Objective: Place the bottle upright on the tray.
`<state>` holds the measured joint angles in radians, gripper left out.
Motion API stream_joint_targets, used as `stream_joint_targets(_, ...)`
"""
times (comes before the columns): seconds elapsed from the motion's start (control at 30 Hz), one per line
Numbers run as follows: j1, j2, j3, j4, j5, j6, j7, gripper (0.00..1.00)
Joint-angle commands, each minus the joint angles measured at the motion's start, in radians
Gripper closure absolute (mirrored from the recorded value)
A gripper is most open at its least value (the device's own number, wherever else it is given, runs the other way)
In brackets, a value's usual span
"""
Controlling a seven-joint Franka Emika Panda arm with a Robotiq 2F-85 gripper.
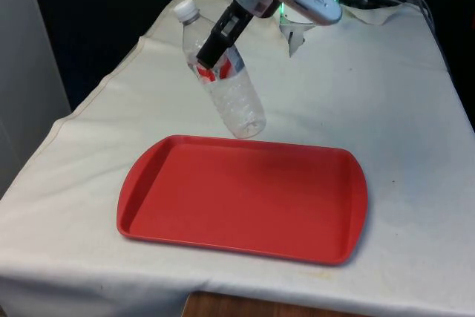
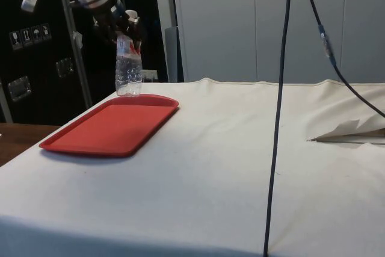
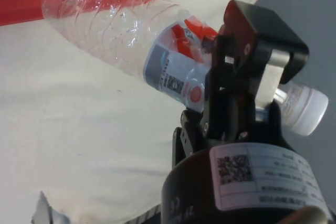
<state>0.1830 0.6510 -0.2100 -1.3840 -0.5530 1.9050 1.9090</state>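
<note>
Bottle [image 1: 223, 79] clamped tilted in claw [image 1: 214, 44] above tray [image 1: 245, 198].

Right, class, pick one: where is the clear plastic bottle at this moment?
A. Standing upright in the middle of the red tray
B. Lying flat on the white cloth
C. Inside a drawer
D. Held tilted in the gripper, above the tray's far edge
D: the gripper is clamped on the bottle, which leans, its base near the red tray's far rim.
</note>
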Motion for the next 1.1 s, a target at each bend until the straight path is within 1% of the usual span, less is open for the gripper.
stream_joint_targets(0.0,0.005,0.008,-0.003,0.008,-0.009,-0.004,0.013,0.86)
stream_joint_targets(0.07,0.006,0.014,-0.001,0.01,-0.032,-0.011,0.031,0.86)
stream_joint_targets(0.1,0.002,0.009,0.004,0.003,-0.033,-0.006,0.026,0.86)
stream_joint_targets(0.13,0.007,0.016,0.0,0.011,-0.04,-0.013,0.038,0.86)
stream_joint_targets(0.4,0.013,0.04,0.017,0.032,-0.102,-0.043,0.093,0.86)
stream_joint_targets(0.43,0.008,0.031,0.02,0.021,-0.1,-0.037,0.085,0.86)
stream_joint_targets(0.47,0.013,0.044,0.019,0.036,-0.108,-0.047,0.099,0.86)
stream_joint_targets(0.5,0.014,0.049,0.02,0.04,-0.114,-0.051,0.106,0.86)
stream_joint_targets(0.57,0.014,0.057,0.023,0.049,-0.125,-0.058,0.117,0.86)
stream_joint_targets(0.63,0.017,0.071,0.027,0.062,-0.139,-0.073,0.131,0.86)
stream_joint_targets(0.73,0.017,0.084,0.031,0.075,-0.152,-0.088,0.145,0.86)
stream_joint_targets(0.77,0.015,0.078,0.034,0.067,-0.152,-0.082,0.139,0.86)
stream_joint_targets(0.9,0.02,0.1,0.032,0.089,-0.167,-0.106,0.165,0.86)
stream_joint_targets(1.07,0.023,0.122,0.041,0.108,-0.194,-0.132,0.195,0.86)
